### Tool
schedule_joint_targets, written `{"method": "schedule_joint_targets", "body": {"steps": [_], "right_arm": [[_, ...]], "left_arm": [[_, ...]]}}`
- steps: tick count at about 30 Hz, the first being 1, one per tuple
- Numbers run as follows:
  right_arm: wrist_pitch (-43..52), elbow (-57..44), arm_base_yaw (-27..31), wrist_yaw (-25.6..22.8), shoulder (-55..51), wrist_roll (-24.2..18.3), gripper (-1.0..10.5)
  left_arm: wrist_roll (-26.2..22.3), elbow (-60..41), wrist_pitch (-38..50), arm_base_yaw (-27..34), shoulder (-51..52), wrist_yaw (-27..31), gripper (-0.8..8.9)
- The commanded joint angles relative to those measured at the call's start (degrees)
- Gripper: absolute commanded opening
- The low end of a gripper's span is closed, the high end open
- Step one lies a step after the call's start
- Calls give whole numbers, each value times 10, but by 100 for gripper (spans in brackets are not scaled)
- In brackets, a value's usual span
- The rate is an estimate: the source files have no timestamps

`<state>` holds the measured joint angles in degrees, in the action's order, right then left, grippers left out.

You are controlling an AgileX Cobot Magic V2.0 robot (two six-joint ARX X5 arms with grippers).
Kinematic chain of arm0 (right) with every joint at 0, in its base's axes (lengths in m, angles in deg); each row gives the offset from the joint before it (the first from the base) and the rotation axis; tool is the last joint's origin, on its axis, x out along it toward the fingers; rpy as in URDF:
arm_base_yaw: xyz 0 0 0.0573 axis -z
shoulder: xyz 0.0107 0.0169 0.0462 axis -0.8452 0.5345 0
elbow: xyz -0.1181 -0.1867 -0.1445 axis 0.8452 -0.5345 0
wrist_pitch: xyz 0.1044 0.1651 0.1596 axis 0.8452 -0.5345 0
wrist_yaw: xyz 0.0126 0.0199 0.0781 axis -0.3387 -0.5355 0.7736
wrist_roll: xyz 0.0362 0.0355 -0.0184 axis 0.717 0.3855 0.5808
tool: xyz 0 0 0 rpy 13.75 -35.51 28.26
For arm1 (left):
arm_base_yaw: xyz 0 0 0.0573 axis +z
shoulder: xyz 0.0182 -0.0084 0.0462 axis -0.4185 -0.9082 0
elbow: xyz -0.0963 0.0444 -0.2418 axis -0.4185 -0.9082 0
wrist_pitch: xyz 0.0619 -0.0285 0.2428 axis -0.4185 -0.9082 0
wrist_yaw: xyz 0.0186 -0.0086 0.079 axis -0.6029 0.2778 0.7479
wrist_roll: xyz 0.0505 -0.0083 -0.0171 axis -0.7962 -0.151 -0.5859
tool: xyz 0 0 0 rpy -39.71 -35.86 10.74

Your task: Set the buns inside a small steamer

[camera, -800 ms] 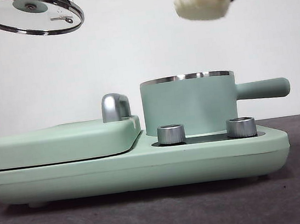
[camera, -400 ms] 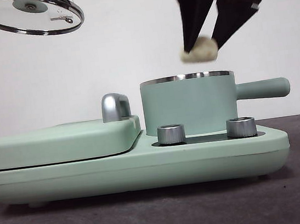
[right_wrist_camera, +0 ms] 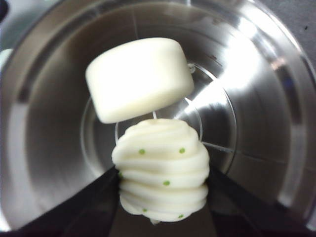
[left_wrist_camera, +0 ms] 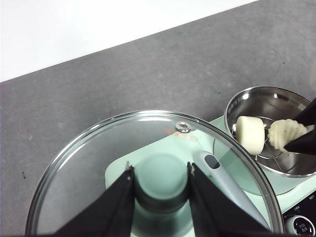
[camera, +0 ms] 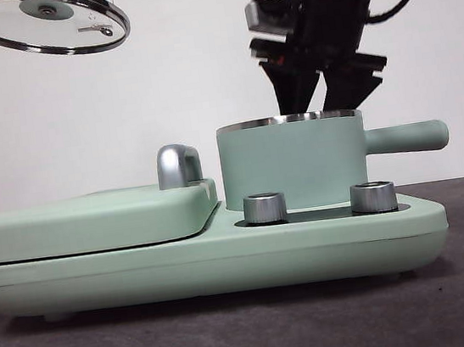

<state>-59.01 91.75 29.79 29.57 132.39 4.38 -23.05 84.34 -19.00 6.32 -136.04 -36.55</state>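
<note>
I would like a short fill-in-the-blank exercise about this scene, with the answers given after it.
1. The right gripper holds the ridged bun with ______ flecks inside the small steamer.
2. The smooth bun already lies in the steamer, next to the ______ bun.
3. The left gripper holds the glass lid by its green ______.
4. In the front view, two metal ______ stand in front of the steamer.

Answers: green; ridged; knob; dials

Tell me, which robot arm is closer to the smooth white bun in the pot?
The right one. Its gripper reaches into the small steamer, holding the ridged bun beside the smooth bun. The left gripper holds the glass lid up off to the side.
</note>
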Motion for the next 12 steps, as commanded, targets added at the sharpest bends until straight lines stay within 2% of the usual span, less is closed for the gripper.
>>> {"method": "schedule_joint_targets", "body": {"steps": [1, 7, 10, 12], "right_arm": [[15, 16, -3, 0, 15, -9, 317], [23, 33, -3, 0, 3, -9, 382], [26, 37, -4, -2, -42, -6, 388], [72, 13, -10, -12, -83, -6, 387]], "left_arm": [[-4, 11, 15, -2, -1, -2, 10], [-4, 11, 15, -2, -1, -1, 10], [-4, 11, 14, -2, -1, -1, 10], [-3, 11, 14, -2, -1, -1, 10]]}}
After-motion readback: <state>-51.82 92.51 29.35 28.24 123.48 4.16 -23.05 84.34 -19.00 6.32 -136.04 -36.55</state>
